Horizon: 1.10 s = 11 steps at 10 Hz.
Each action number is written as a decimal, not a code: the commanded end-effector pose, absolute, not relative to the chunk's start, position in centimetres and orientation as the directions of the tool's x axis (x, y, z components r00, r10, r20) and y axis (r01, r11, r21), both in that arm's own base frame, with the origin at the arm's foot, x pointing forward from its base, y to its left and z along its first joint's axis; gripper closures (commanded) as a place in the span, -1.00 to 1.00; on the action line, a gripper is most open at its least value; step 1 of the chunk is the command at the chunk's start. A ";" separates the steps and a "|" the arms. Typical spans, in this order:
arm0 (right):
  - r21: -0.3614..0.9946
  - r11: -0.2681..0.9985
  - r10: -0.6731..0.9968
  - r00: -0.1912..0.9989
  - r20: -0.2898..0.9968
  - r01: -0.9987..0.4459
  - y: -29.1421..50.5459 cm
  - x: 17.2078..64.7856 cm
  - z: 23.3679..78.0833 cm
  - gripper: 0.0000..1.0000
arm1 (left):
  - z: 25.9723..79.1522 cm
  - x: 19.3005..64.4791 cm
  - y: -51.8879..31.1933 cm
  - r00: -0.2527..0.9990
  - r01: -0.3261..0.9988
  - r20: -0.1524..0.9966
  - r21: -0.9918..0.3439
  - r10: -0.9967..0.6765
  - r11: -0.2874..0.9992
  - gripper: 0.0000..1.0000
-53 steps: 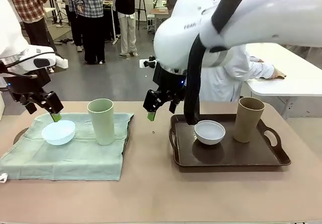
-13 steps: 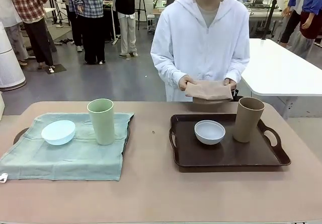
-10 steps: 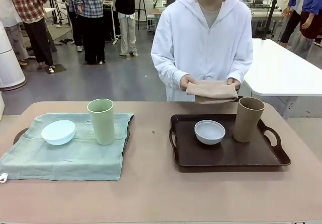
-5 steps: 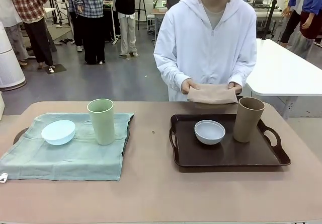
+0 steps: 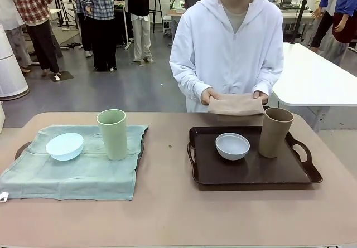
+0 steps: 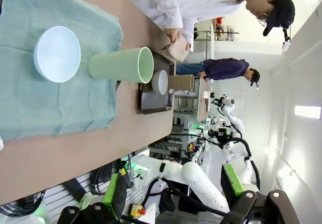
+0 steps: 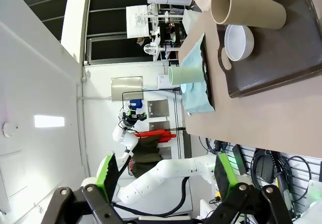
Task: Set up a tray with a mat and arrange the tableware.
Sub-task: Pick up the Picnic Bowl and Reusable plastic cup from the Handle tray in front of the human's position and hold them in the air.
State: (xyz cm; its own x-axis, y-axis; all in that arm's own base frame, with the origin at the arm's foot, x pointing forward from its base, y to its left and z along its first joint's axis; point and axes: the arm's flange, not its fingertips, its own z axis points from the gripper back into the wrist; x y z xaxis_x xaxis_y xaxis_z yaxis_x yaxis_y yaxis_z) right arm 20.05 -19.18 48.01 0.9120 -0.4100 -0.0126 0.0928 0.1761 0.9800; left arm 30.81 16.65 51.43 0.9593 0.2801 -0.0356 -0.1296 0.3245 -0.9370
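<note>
Our left gripper (image 6: 173,183) and right gripper (image 7: 166,171) gape empty as the person holds a folded tan mat (image 5: 236,104), so we reckon the white bowl (image 5: 232,146) and tan cup (image 5: 275,132) must first clear the brown tray (image 5: 245,173).

Bare table (image 5: 167,203) lay open along the near edge and between the green mat (image 5: 83,175) and dark tray (image 5: 251,175). A blue bowl (image 5: 64,146) and green cup (image 5: 113,134) stood on the mat's back half, a white bowl (image 5: 232,146) and tan cup (image 5: 274,132) on the tray's. A person's hands (image 5: 211,96) with folded cloth (image 5: 235,104) blocked the far edge.
</note>
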 end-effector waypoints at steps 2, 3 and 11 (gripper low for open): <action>0.983 0.166 -0.405 0.914 -0.002 0.076 -19.2 20.2 48.1 -1.00 | 51.4 30.7 16.7 0.959 -0.119 -0.028 -0.942 0.281 0.314 -1.00; 0.983 0.166 -0.405 0.914 -0.002 0.076 -19.2 20.2 48.1 -1.00 | 51.4 30.7 16.7 0.959 -0.119 -0.028 -0.942 0.281 0.314 -1.00; 0.974 0.223 -0.337 0.936 0.105 -0.029 -18.8 20.9 49.4 -1.00 | 51.4 30.8 16.7 0.959 -0.130 -0.036 -0.937 0.280 0.324 -1.00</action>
